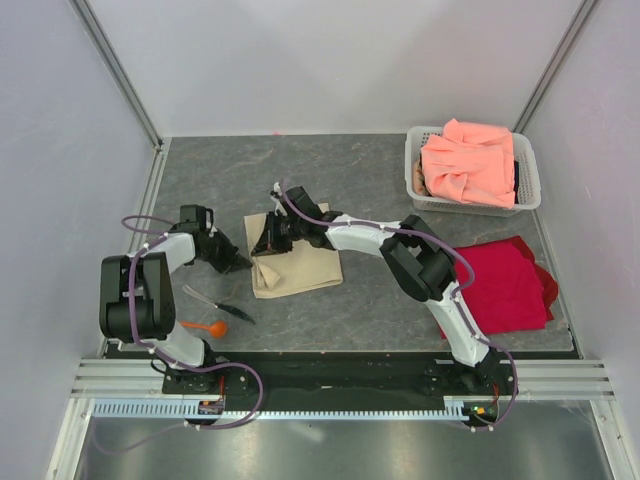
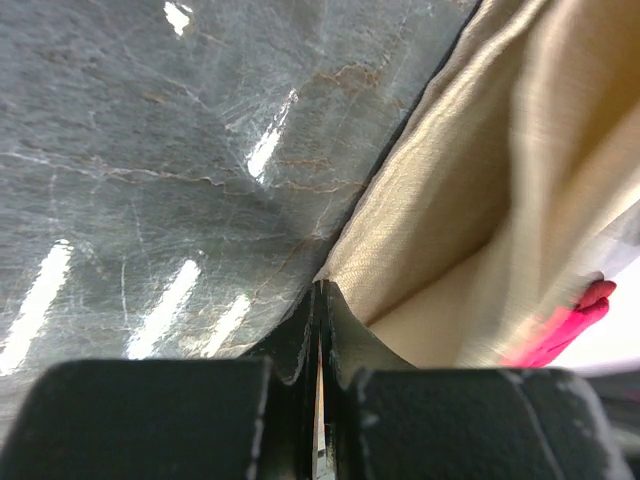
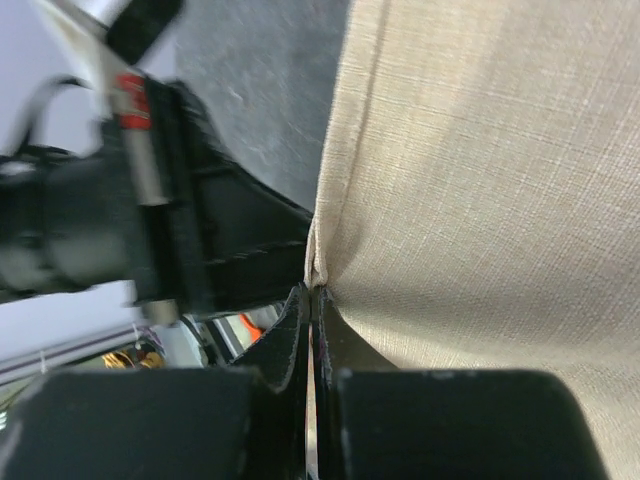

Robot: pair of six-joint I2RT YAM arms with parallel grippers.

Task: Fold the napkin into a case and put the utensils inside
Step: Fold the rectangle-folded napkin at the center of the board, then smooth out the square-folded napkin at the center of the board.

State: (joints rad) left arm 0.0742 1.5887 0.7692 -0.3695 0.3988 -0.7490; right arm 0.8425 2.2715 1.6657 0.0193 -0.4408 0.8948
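The beige-tan napkin (image 1: 300,268) lies partly folded on the grey table, left of centre. At its left edge, my left gripper (image 1: 242,264) is shut, the tips empty beside the napkin (image 2: 450,220). My right gripper (image 1: 266,243) is shut on the upper left edge of the napkin (image 3: 480,180), and the cloth puckers at its tips (image 3: 314,290). In the left wrist view the left gripper (image 2: 320,288) shows no gap between its jaws. The utensils lie near the left arm's base: an orange spoon (image 1: 205,326) and a thin dark utensil (image 1: 220,303).
A white basket (image 1: 528,196) holding a salmon-pink cloth (image 1: 470,165) stands at the back right. A bright red cloth (image 1: 505,285) lies in front of it, beside the right arm. Pale walls close the table on three sides.
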